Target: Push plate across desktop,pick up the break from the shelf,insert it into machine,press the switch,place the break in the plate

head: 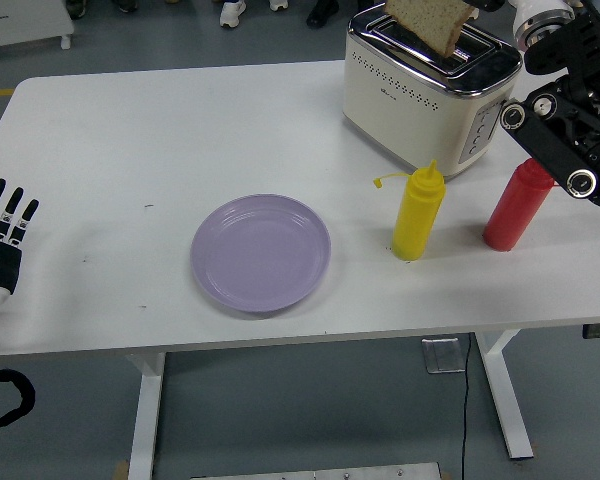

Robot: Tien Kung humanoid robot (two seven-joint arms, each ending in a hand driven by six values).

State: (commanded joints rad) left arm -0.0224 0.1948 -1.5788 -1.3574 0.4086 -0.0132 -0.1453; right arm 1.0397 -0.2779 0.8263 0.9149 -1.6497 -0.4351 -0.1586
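A slice of brown bread hangs tilted just above the slots of the cream and chrome toaster at the table's far right. My right hand holds the bread's right edge at the picture's top, mostly cut off; its black arm reaches in from the right. An empty purple plate lies at the table's middle front. My left hand is held above the table at the left edge, fingers spread, holding nothing.
A yellow squeeze bottle and a red squeeze bottle stand in front of the toaster, the red one just under my right forearm. People's feet show beyond the table's far edge.
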